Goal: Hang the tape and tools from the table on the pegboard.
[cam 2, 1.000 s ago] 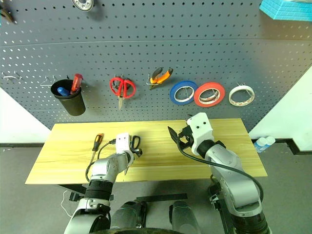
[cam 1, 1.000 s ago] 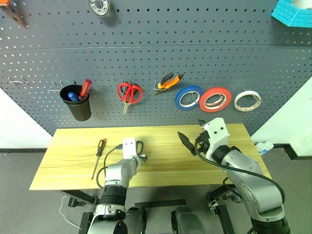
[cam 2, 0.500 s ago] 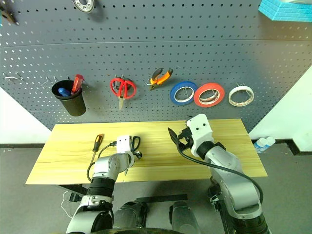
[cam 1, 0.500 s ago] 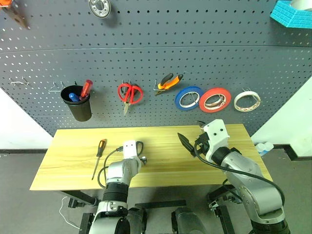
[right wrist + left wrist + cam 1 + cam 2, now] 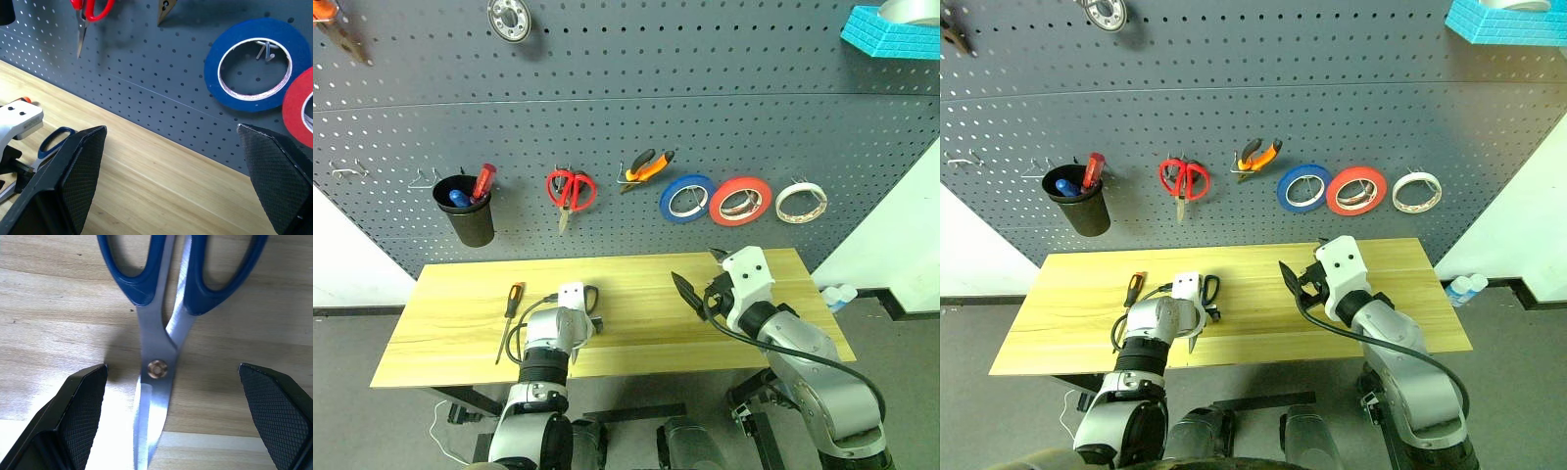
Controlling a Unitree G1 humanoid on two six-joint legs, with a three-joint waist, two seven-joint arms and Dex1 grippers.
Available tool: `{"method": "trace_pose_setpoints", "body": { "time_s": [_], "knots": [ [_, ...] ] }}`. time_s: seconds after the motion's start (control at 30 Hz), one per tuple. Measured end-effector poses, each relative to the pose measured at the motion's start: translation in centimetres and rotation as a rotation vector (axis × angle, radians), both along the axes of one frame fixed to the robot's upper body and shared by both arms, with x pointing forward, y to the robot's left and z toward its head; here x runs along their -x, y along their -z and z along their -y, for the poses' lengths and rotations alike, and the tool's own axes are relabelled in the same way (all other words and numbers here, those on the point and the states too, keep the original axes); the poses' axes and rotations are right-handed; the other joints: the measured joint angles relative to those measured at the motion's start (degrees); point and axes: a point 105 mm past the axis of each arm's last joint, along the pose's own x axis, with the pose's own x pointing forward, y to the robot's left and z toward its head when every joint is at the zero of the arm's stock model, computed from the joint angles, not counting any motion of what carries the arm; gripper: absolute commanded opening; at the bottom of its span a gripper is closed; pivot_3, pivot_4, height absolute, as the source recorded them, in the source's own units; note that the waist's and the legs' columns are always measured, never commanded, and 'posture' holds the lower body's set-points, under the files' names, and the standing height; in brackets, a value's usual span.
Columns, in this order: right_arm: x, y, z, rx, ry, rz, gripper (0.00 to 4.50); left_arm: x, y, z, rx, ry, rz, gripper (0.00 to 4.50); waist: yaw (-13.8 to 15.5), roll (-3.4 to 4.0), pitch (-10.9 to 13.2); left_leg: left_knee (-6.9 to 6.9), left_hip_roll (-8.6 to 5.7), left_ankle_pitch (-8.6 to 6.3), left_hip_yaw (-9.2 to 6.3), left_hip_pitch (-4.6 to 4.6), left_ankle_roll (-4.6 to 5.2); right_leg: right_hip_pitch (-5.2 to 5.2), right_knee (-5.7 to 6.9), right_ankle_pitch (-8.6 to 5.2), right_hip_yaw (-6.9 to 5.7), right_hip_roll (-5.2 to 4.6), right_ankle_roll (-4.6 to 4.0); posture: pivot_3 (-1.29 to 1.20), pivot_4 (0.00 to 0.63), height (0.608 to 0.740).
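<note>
The left gripper (image 5: 171, 416), a pair of black textured fingers, was seen pointed steeply down over a pair of blue-handled steel scissors (image 5: 164, 308) lying flat on the light wood-grain table (image 5: 460, 323). Against the picture of a second before, the wrist had been tipped further downward, so that the scissors' pivot screw was framed between the two fingers. The fingers stood wide apart, one on each side of the blades, and no contact with the metal could be made out. This was judged to be the lining-up for a grasp, with the closing not yet begun.

The right gripper (image 5: 697, 284) was held raised over the right half of the table, its fingers likewise spread and nothing between them; no change in it was seen across the second.

The cream-coloured roll of tape (image 5: 802, 203) was already hung on the dark grey perforated pegboard (image 5: 626, 59), at the right end of a row, just beside a red-orange roll (image 5: 740, 200) and a blue roll (image 5: 686, 197). Red-handled scissors (image 5: 570, 190) and orange-and-black pliers (image 5: 644, 165) were hung further left, near a black cup (image 5: 468, 210). An orange-handled screwdriver (image 5: 510, 312) was still left on the table, to the left of the left gripper. Two tools were therefore judged to remain.
</note>
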Motion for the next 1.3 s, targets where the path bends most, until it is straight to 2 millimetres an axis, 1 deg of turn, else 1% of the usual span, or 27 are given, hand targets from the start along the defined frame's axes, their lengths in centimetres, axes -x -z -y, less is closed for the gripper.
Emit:
{"method": "trace_pose_setpoints", "body": {
  "time_s": [0.07,0.13,0.23,0.33,0.4,0.53,0.63,1.0,1.1,1.13,1.3],
  "knots": [
    [0.3,-0.2,-0.4,-0.013,-0.029,-0.009,4.49,-0.1,0.1,-0.6,-0.009,-0.007,-0.011,4.48,-0.1,0.00,0.0,-0.02,0.00,-0.01,0.00,0.16,0.00,0.10,-0.04,-0.12,0.00,0.00,0.20,-0.12,0.093,0.717],
    [1.0,-0.3,-1.0,-0.023,-0.099,-0.036,4.49,-0.2,0.1,-0.8,-0.013,-0.009,-0.016,4.48,0.0,0.00,0.0,-0.01,0.00,-0.03,-0.02,0.20,0.01,0.13,-0.12,-0.13,-0.01,-0.01,0.23,-0.12,0.094,0.717],
    [2.6,-0.3,-1.7,-0.002,-0.228,-0.095,4.49,-0.3,0.1,-0.9,-0.013,-0.006,-0.019,4.48,0.1,0.00,0.0,0.00,0.00,-0.07,-0.03,0.20,0.07,0.18,-0.25,-0.13,-0.05,-0.03,0.24,-0.12,0.097,0.717],
    [4.6,0.3,-1.7,0.013,-0.344,-0.185,4.49,-0.4,0.1,-1.0,-0.013,-0.003,-0.021,4.48,0.1,0.01,0.0,-0.04,0.02,-0.11,-0.14,0.21,0.11,0.31,-0.49,-0.12,-0.16,-0.03,0.27,-0.12,0.098,0.717],
    [5.2,0.2,-1.3,0.011,-0.385,-0.214,4.49,-0.4,0.0,-1.0,-0.012,-0.002,-0.024,4.48,0.0,0.00,0.0,-0.05,0.02,-0.15,-0.14,0.21,0.17,0.41,-0.62,-0.09,-0.16,-0.03,0.32,-0.13,0.101,0.717],
    [5.6,-0.5,-0.3,0.033,-0.426,-0.224,4.49,-0.5,0.0,-0.9,-0.006,0.005,-0.028,4.48,0.1,0.01,0.0,-0.04,0.02,-0.28,-0.14,0.22,0.12,0.52,-0.86,-0.05,-0.17,-0.06,0.42,-0.13,0.104,0.717],
    [5.7,-0.9,0.0,0.038,-0.437,-0.225,4.49,-0.5,0.0,-0.8,-0.003,0.011,-0.035,4.48,0.1,0.03,0.0,-0.05,0.02,-0.31,-0.14,0.23,0.12,0.55,-0.91,-0.05,-0.17,-0.08,0.43,-0.13,0.104,0.717],
    [5.9,-0.6,0.1,0.040,-0.431,-0.239,4.49,-0.7,0.1,-1.1,0.006,0.047,-0.046,4.48,0.1,0.17,-0.1,-0.10,0.03,-0.32,-0.16,0.25,0.11,0.59,-1.00,-0.07,-0.17,-0.12,0.45,-0.13,0.109,0.717],
    [5.9,-0.4,0.1,0.039,-0.425,-0.243,4.50,-1.0,0.0,-1.5,-0.010,0.050,-0.044,3.88,0.1,0.17,0.0,-0.13,0.03,-0.33,-0.15,0.24,0.13,0.58,-1.05,-0.07,-0.16,-0.13,0.45,-0.13,0.110,0.717],
    [5.9,-0.5,0.1,0.039,-0.422,-0.242,4.50,-1.1,0.0,-1.6,-0.011,0.052,-0.044,3.61,0.1,0.18,0.0,-0.14,0.03,-0.34,-0.15,0.24,0.13,0.57,-1.06,-0.07,-0.16,-0.13,0.46,-0.13,0.110,0.717],
    [5.8,-0.4,0.1,0.040,-0.417,-0.241,4.50,-1.4,-0.1,-1.9,-0.014,0.055,-0.037,1.87,0.2,0.18,0.0,-0.20,0.02,-0.37,-0.15,0.20,0.19,0.57,-1.20,-0.08,-0.16,-0.16,0.48,-0.14,0.110,0.717]
  ]
}}
